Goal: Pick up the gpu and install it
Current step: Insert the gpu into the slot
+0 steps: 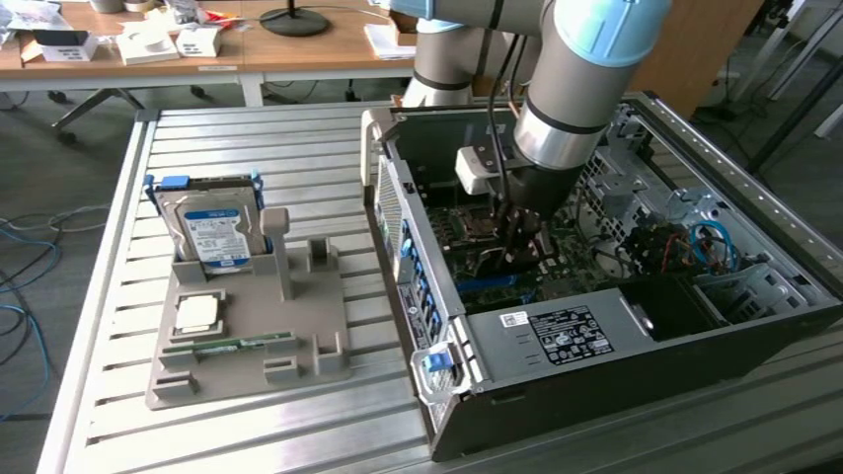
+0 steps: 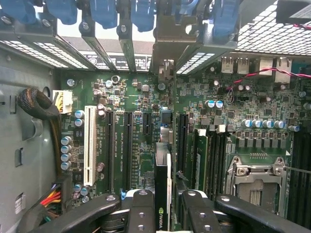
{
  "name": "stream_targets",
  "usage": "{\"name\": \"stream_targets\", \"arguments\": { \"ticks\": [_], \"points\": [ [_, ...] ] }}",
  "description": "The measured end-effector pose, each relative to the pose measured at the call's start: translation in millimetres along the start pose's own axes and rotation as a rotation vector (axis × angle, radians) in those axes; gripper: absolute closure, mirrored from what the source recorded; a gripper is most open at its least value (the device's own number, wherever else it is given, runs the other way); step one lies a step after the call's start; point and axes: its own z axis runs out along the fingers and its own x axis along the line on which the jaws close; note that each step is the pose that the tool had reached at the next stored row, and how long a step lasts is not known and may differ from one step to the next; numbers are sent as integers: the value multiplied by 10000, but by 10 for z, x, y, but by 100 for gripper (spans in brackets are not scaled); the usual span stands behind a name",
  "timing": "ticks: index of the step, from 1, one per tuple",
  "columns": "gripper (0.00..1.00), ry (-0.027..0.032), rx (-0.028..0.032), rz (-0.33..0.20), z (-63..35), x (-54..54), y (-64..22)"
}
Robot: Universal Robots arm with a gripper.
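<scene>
In the exterior view, an open black-and-grey desktop computer case is seen lying on its side on the slatted aluminium bench, toward the bench edge at the exterior view's right. The black two-fingered gripper of the grey and light-blue arm is lowered inside the case, above the green motherboard. A grey plastic parts holder carrying a blue-white labelled hard drive is set nearer the opposite edge. In the wrist view, the gpu is shown edge-on as a thin dark card with a pale strip and a green logo. It is pinched between the black fingers and held over the motherboard among long black slots; whether it is seated cannot be told.
</scene>
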Motion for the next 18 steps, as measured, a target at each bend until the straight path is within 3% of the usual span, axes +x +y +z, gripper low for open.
{"name": "stream_targets", "arguments": {
  "ticks": [18],
  "points": [
    [74, 0, 7, 109, 3, 0, 15]
  ]
}}
